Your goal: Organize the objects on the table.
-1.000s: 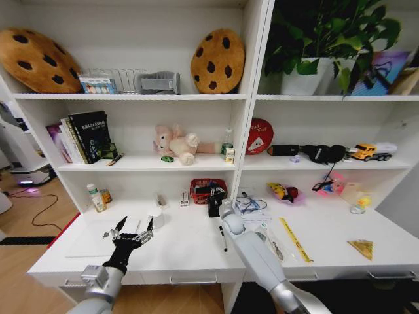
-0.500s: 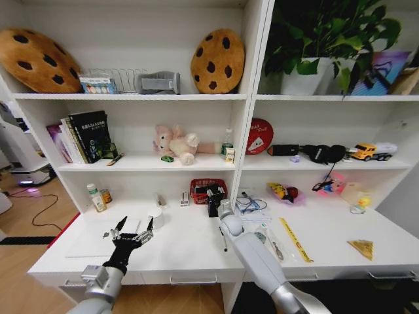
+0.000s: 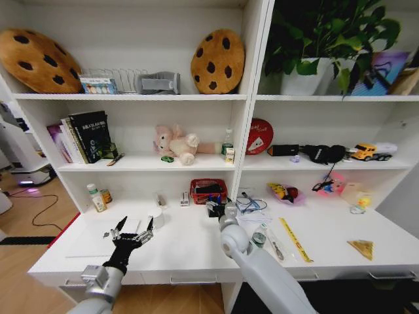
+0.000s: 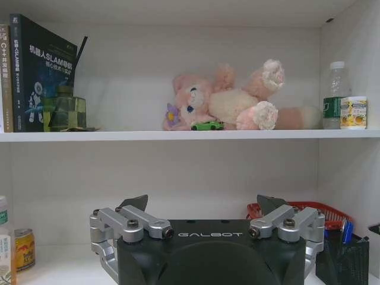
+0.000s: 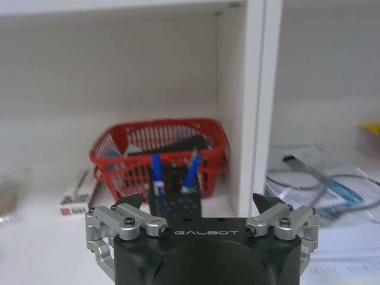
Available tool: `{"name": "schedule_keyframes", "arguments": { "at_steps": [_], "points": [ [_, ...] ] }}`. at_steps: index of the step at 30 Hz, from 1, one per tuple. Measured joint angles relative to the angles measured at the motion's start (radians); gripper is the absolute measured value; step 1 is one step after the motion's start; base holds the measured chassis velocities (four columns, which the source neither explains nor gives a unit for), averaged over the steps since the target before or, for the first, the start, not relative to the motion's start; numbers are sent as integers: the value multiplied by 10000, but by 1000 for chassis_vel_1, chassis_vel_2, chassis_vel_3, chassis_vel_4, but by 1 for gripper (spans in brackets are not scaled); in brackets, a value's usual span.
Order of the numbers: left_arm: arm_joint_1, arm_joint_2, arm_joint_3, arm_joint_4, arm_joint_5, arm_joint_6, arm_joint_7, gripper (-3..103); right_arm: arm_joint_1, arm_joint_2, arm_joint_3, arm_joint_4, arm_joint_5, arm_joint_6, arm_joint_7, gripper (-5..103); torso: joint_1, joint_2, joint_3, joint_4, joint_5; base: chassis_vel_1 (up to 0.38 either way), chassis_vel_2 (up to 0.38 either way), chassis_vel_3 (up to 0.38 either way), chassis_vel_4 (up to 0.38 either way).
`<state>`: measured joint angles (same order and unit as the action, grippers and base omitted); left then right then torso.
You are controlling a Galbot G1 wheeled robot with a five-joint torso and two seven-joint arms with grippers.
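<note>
Objects are scattered over the bench (image 3: 190, 252), so by my reckoning the tidying is only partly done. Two blue-capped markers (image 5: 155, 174) already stand in the black mesh pen holder (image 5: 174, 200), which sits just in front of the red basket (image 5: 159, 144) at the back of the bench. Papers with a tangle of cable (image 3: 249, 204), a yellow ruler (image 3: 296, 241) and other small bits are spread over the right half. The little green toy car (image 4: 208, 125) sits on the shelf above, against the pink plush bear (image 4: 228, 100), and a small can (image 4: 24, 249) stands at the far left end.

My right end effector (image 5: 202, 205) hangs empty over the middle of the bench, its fingers spread wide and aimed at the pen holder and basket just ahead. My left end effector (image 4: 204, 206) hovers over the left part of the bench, also wide open with nothing in it, pointing at the shelf wall.
</note>
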<state>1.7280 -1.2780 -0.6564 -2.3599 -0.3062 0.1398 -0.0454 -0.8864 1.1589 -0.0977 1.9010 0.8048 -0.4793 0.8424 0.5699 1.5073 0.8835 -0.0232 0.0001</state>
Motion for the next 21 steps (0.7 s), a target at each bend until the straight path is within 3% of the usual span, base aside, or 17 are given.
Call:
{"name": "schedule_keyframes", "arguments": {
  "at_steps": [2,8,11,18,19,21],
  "points": [
    [0,0,0,0,0,0,1,100,-354,-389,332,118,423,-402,81,100,0,0,0,-3,0,0,0,0,0],
    [0,0,0,0,0,0,1,100,-747,-578,825,-43,823,-831,-410,100,0,0,0,-3,-1,0,0,0,0],
    [1,0,0,0,0,0,1,100,-784,-238,950,-417,1324,-1045,-929,100,0,0,0,1,0,0,0,0,0],
    [0,0,0,0,0,0,1,100,-478,225,640,-989,1326,-1116,-1015,101,1,0,1,1,-2,0,0,0,0],
    [0,0,0,0,0,0,1,100,-361,367,505,-1224,1334,-1148,-938,95,0,0,2,0,-2,0,0,0,0],
    [0,0,0,0,0,0,2,100,-262,513,392,-1444,1391,-1194,-802,91,1,0,1,0,-3,0,0,0,0]
  ]
}}
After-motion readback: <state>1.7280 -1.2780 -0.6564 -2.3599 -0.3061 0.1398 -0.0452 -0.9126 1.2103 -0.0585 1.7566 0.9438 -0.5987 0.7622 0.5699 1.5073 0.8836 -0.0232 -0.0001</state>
